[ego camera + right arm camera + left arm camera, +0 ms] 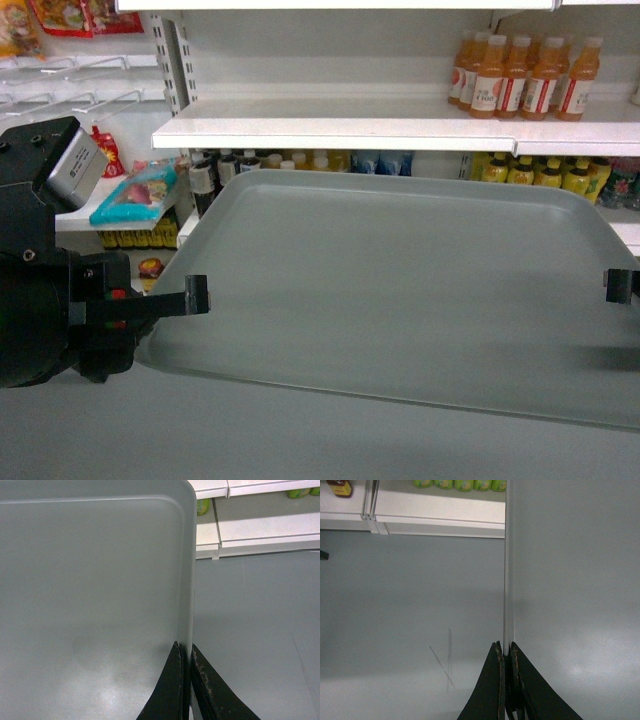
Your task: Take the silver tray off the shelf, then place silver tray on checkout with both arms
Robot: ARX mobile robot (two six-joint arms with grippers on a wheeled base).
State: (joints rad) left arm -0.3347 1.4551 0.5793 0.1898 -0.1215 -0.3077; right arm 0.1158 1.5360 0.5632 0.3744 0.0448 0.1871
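Tray long axis runs left to right across my head view, one short edge to each arm. Silver tray (400, 290) is off the shelf (340, 125), held in the air in front of it, with grey floor beneath in both wrist views. Left tool (506, 652) is pinched tight on the left rim; right tool (184, 652) is pinched likewise on the right rim, only its tip showing in the head view. I see no tabletop in any view, so I judge the carry must keep both ends level while I find the checkout.
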